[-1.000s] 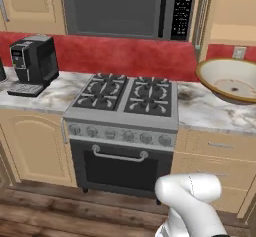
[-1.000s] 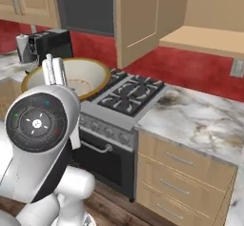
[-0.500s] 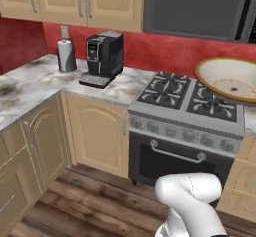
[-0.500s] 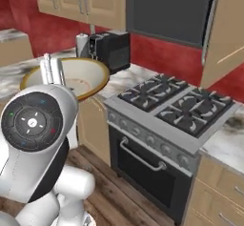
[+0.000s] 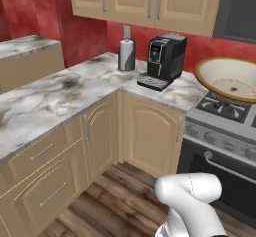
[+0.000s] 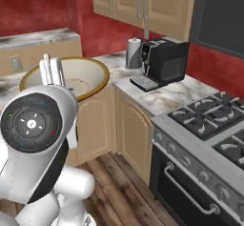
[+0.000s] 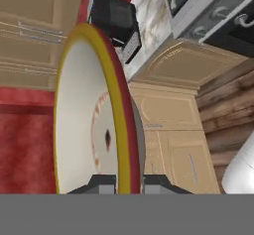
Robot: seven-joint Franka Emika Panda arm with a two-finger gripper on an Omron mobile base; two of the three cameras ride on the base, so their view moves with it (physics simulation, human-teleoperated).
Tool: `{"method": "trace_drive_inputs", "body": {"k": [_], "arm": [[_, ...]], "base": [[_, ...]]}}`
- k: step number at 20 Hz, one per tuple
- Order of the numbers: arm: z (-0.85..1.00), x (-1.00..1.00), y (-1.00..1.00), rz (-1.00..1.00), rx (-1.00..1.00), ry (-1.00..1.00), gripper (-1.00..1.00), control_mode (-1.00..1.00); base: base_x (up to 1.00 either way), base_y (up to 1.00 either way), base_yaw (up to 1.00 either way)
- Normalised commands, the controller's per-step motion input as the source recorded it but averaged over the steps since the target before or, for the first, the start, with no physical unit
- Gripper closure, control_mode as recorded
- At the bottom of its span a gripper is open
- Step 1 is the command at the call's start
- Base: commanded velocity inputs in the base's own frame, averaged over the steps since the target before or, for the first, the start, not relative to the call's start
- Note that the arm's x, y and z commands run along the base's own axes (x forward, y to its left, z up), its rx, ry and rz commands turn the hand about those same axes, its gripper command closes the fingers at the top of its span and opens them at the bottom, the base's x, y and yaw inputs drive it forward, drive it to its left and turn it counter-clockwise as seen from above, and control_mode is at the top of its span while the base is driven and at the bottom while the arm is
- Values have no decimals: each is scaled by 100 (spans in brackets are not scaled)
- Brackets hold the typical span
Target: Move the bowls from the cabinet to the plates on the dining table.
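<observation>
Bowl (image 6: 71,77), wide and cream inside with a yellowish rim, hangs in the air, its rim pinched between the closed gripper (image 7: 130,183) fingers, above the wooden floor (image 5: 120,196) near the coffee machine (image 6: 164,60) and stove (image 5: 225,126).

My base is turning left, so the whole scene slides right past the claw. The stove (image 5: 222,118), centred ahead of the claw a second ago, now sits off to its right. The coffee machine (image 5: 165,61) and paper-towel roll (image 5: 127,53) come in ahead, and a corner counter (image 5: 60,93) with lower cabinets (image 5: 60,168) opens up to the claw's left. The microwave is nearly out of frame.
</observation>
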Motion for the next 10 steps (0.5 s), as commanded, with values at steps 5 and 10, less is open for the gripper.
{"method": "trace_drive_inputs", "body": {"k": [5, 10], "arm": [[0, 0, 0, 0, 0, 0, 100, 100], [0, 0, 0, 0, 0, 0, 100, 100]], "base": [[60, 8, 39], [29, 34, 36]]}}
